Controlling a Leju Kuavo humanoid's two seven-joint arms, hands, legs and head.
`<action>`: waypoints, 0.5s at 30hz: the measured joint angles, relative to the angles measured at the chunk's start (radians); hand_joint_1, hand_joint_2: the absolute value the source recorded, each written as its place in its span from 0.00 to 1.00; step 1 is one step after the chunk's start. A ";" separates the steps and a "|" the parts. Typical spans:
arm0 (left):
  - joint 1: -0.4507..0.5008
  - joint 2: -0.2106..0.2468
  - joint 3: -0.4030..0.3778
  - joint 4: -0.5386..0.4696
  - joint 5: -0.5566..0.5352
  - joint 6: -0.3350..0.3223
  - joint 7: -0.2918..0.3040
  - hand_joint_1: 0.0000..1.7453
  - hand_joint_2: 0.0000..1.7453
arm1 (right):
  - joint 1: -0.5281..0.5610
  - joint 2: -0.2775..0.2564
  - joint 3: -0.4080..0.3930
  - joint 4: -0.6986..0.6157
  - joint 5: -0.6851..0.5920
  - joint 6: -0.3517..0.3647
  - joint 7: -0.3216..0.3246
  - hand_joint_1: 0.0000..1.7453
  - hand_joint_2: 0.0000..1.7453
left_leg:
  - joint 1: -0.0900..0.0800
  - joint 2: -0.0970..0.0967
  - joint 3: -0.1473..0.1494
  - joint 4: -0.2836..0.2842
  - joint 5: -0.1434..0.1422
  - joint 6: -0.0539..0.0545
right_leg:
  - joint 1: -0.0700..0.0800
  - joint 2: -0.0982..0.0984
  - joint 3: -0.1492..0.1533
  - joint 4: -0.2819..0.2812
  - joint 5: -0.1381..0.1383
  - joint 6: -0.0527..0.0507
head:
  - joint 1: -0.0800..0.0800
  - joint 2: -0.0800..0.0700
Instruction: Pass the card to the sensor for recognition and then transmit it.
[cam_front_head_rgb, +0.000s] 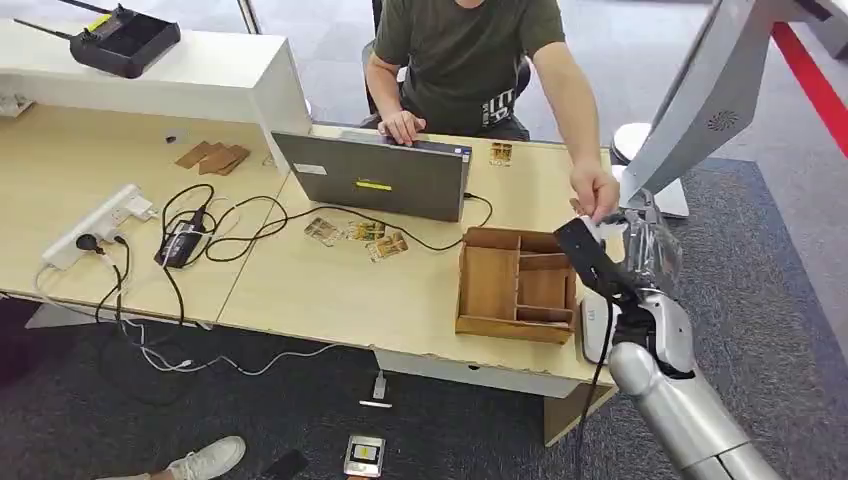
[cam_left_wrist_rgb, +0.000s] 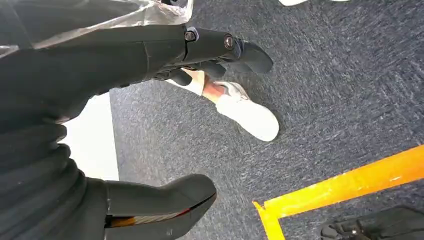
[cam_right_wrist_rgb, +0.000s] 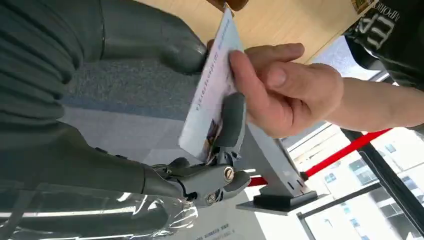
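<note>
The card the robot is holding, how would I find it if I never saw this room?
Start at the long wooden desk and go to its end by the wooden tray. There the right robot hand is raised, with the card between thumb and finger. It is the white printed card that a person's hand also pinches, unlike the small cards lying flat by the laptop.

Silver right arm with black cable and clear plastic wrap; grey ribbed right hand, dark fingers, silver screws.

head: high, fwd-down, desk | L wrist: floor | R wrist: close, upward
</note>
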 joint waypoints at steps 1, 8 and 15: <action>0.000 -0.001 0.000 0.000 0.000 0.001 0.000 0.00 1.00 | 0.000 0.001 0.000 0.001 -0.002 -0.001 0.000 0.00 1.00 | 0.000 0.000 0.000 0.000 0.000 0.000 | 0.000 0.000 0.000 0.000 0.000 0.000 | 0.000 0.000; 0.000 -0.003 0.000 0.000 0.000 0.005 -0.003 0.00 1.00 | 0.002 -0.003 -0.002 -0.003 -0.014 -0.023 -0.005 0.00 1.00 | 0.000 0.000 0.000 0.000 0.000 0.000 | 0.000 0.000 0.000 0.000 0.000 0.000 | 0.000 0.000; 0.013 0.000 0.000 0.000 0.016 0.016 -0.021 0.00 1.00 | 0.054 -0.028 0.005 -0.182 0.013 0.105 0.006 0.00 1.00 | 0.000 0.000 0.000 0.000 0.000 0.000 | 0.000 0.000 -0.001 0.000 0.000 0.000 | 0.000 0.000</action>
